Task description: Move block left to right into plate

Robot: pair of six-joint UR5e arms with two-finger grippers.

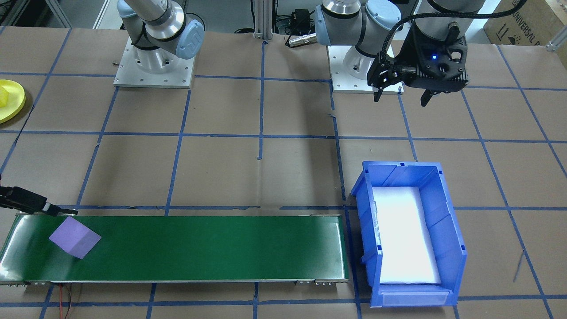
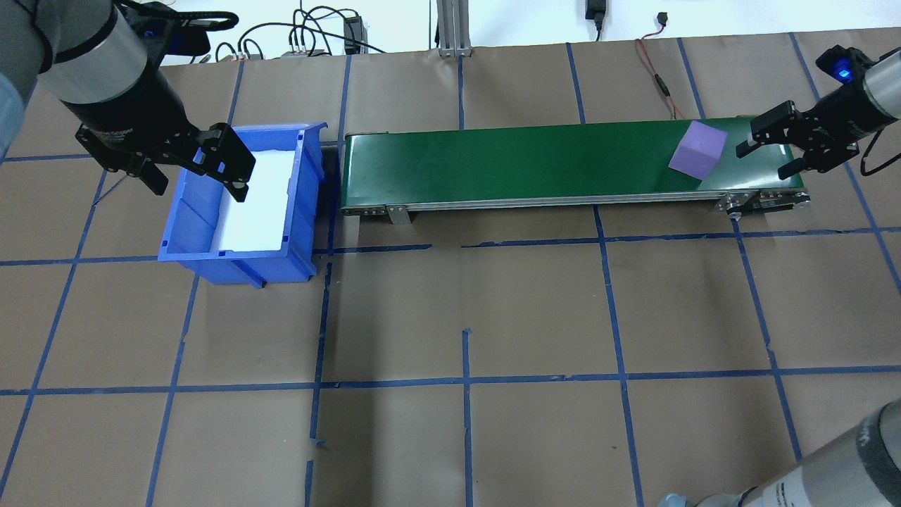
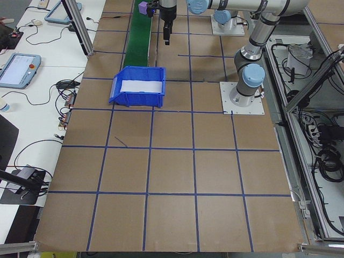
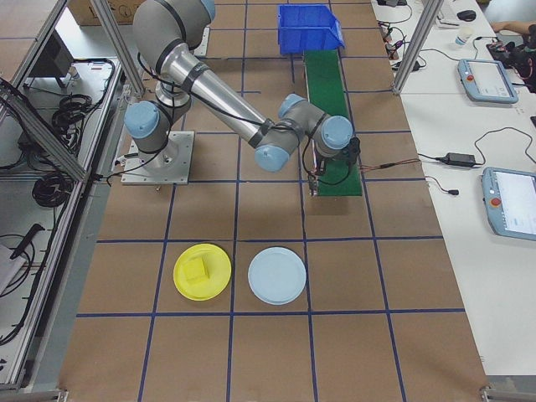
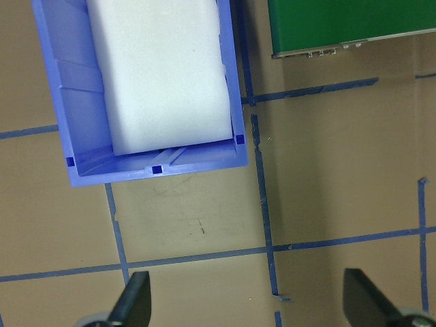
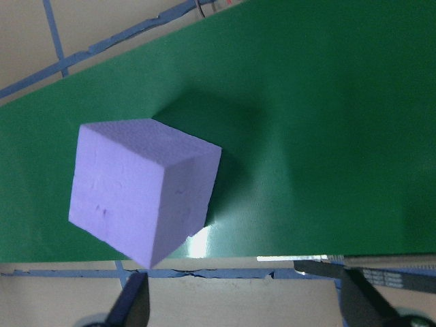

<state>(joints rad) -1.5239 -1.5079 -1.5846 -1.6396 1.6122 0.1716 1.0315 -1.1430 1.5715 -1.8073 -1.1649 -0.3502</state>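
While your right gripper (image 2: 764, 151) hangs with its jaws spread just beside the purple block (image 2: 697, 149), that block sits on the green conveyor belt's (image 2: 535, 163) right end. Far left, your left gripper (image 2: 199, 176) gapes empty over the table beside the blue bin (image 2: 239, 264). The yellow plate (image 4: 202, 271) lies well apart, holding a yellow cube (image 4: 198, 270).

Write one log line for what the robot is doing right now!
purple block: on green conveyor belt | right gripper: open, beside block | left gripper: open, above table beside blue bin | yellow plate: holds yellow cube
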